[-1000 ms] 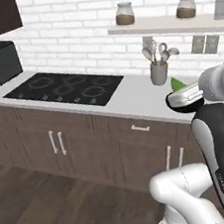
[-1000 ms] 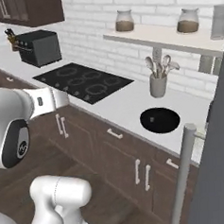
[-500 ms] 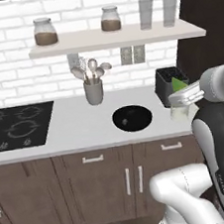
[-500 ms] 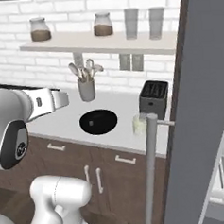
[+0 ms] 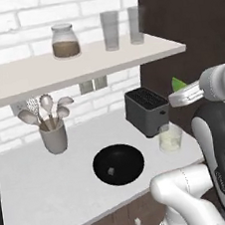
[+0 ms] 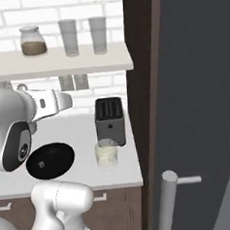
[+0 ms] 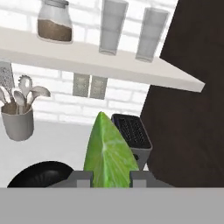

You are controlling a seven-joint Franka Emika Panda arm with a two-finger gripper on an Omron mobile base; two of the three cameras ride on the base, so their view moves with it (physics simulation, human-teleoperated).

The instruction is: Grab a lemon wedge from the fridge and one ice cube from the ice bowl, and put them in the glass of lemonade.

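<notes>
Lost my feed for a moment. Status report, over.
Gripper shut on lemon wedge. Lemonade glass on counter beside toaster. Ice cube in ice bowl.

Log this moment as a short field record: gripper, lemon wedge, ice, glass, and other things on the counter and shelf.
gripper: gripper shut on the lemon wedge, held in the air above the counter
ice bowl: ice bowl on the counter, one ice cube inside
glass of lemonade: glass of lemonade stands in front of the toaster, right of the bowl; no wedge or ice visible in it
utensil holder: utensil holder at the wall, left of the toaster
shelf: jar and two tall glasses
fridge: fridge handle near the right base camera
</notes>
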